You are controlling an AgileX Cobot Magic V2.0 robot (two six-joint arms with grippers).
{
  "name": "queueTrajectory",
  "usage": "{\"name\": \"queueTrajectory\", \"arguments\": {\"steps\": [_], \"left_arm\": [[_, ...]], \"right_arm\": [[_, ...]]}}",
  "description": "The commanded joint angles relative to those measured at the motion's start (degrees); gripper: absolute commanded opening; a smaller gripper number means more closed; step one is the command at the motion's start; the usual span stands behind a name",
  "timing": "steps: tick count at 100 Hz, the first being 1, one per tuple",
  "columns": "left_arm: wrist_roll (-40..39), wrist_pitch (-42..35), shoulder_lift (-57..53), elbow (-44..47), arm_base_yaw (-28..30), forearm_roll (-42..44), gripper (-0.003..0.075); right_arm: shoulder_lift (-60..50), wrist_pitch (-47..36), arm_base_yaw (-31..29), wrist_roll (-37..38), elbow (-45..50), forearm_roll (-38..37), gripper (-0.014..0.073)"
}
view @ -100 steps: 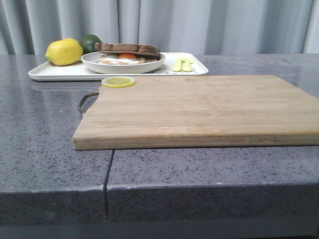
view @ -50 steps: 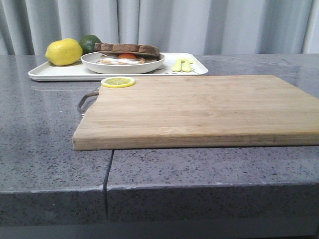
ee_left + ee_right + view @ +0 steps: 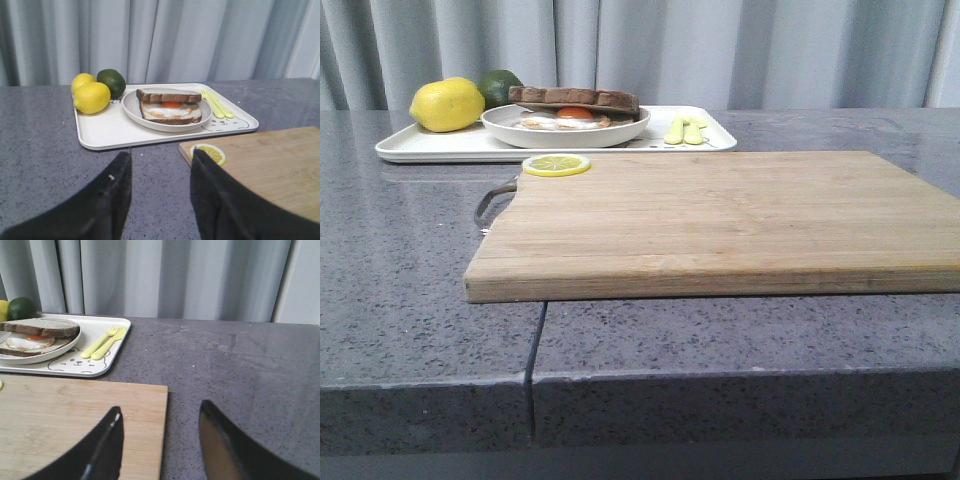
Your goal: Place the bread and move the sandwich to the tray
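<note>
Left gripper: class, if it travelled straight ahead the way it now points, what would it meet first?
Probably the near rim of the white tray. The open left gripper points across bare grey countertop toward it, with the plated sandwich behind. Depth and height are unclear, so it might pass above the rim.

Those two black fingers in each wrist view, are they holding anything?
No. The left gripper and right gripper are both open, with only grey countertop and wooden cutting board behind them.

No readable text, labels or numbers anywhere.
</note>
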Motion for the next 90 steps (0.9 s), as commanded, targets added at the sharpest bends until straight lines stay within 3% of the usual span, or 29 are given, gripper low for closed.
{"name": "queueTrajectory", "arguments": {"steps": [1, 11, 21, 26, 90], "left_arm": [[-0.48, -5.84, 0.13, -0.67, -0.56, -0.66, 0.0250], [-0.48, -5.86, 0.13, -0.62, -0.56, -0.66, 0.0180], [-0.48, -5.99, 0.13, -0.62, -0.56, -0.66, 0.0039], [-0.48, -5.99, 0.13, -0.62, -0.56, -0.66, -0.0018], [-0.48, -5.47, 0.13, -0.62, -0.56, -0.66, -0.0020]], "right_arm": [[0.08, -3.88, -0.44, 0.08, -1.47, 0.17, 0.0244], [0.08, -3.88, -0.44, 0.08, -1.47, 0.17, 0.0090], [0.08, -3.88, -0.44, 0.08, -1.47, 0.17, -0.0069], [0.08, -3.88, -0.44, 0.08, -1.47, 0.17, -0.0062], [0.08, -3.81, -0.44, 0.08, -1.47, 0.17, -0.0067]]}}
